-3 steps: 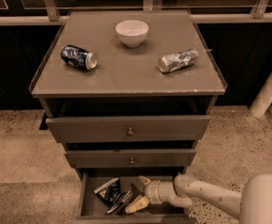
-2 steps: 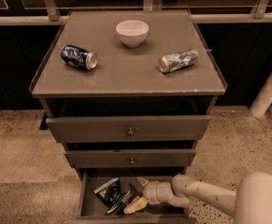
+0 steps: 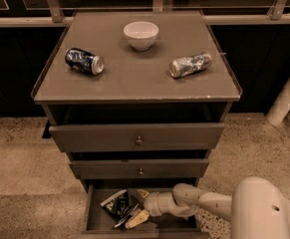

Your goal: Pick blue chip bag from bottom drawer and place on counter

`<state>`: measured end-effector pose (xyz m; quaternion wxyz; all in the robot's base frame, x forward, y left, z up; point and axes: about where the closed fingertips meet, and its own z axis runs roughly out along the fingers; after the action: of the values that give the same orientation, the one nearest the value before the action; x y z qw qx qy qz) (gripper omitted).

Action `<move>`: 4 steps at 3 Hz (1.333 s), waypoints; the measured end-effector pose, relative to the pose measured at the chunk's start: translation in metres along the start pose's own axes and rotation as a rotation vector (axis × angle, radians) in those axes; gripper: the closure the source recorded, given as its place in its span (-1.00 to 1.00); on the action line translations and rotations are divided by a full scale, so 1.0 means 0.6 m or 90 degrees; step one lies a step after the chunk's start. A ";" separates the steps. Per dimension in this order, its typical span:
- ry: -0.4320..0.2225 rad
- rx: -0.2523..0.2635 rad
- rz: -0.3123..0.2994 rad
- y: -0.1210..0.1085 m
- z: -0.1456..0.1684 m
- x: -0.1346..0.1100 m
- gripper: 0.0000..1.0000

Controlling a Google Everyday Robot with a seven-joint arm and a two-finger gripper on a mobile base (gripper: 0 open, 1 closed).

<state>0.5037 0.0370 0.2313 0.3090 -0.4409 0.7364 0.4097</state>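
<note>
The blue chip bag (image 3: 116, 204) lies crumpled on the floor of the pulled-out bottom drawer (image 3: 93, 222), left of centre. My gripper (image 3: 138, 207) reaches into the drawer from the right, low over the floor. It is open, with one finger (image 3: 143, 194) behind the bag's right edge and the other finger (image 3: 135, 219) in front of it. The bag's right edge sits at or between the fingertips. The counter (image 3: 134, 78) is the flat cabinet top above.
On the counter lie a dark blue soda can (image 3: 84, 61) at the left, a white bowl (image 3: 141, 35) at the back middle and a crushed silver can (image 3: 190, 64) at the right. Two shallower drawers (image 3: 137, 138) stick out above the bottom drawer. A white post (image 3: 287, 96) stands at the right.
My arm has slid slightly left, bringing the gripper closer against the chip bag. The bag and the counter items have not moved.
</note>
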 end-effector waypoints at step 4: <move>0.031 -0.012 -0.002 -0.035 0.072 0.018 -1.00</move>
<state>0.5220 0.0646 0.1951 0.2873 -0.4547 0.7390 0.4056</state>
